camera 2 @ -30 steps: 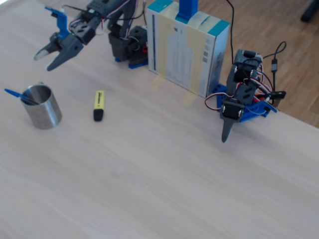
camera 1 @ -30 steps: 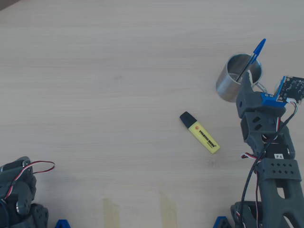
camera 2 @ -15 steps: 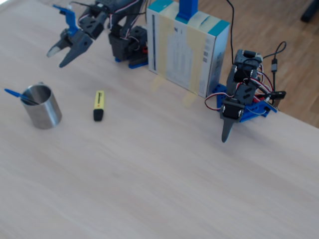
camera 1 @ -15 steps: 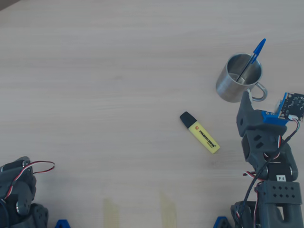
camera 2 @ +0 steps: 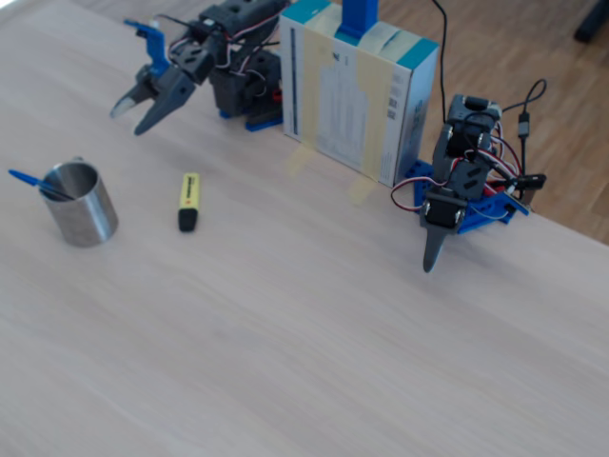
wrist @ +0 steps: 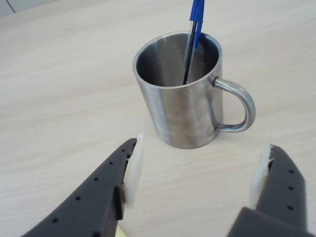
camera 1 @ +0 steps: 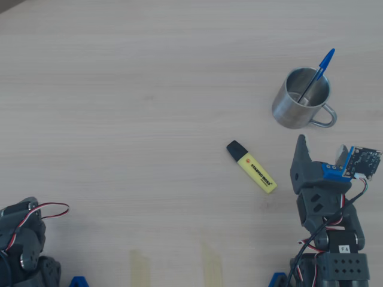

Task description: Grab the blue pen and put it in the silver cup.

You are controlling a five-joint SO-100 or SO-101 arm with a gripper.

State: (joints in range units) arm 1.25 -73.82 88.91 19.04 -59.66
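Blue pen (camera 1: 315,74) inside silver cup (camera 1: 295,107)

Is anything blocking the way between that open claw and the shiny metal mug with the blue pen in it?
Nothing visible does. The open gripper faces the shiny steel mug across bare table, and the thin blue-capped pen already stands inside. The thick yellow highlighter lies off to the side.

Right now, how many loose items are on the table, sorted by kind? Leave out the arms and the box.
Pens: 1, the blue pen, standing in the cup
Highlighters: 1, the yellow highlighter, lying on the table
Cups: 1, the silver cup
Total: 3
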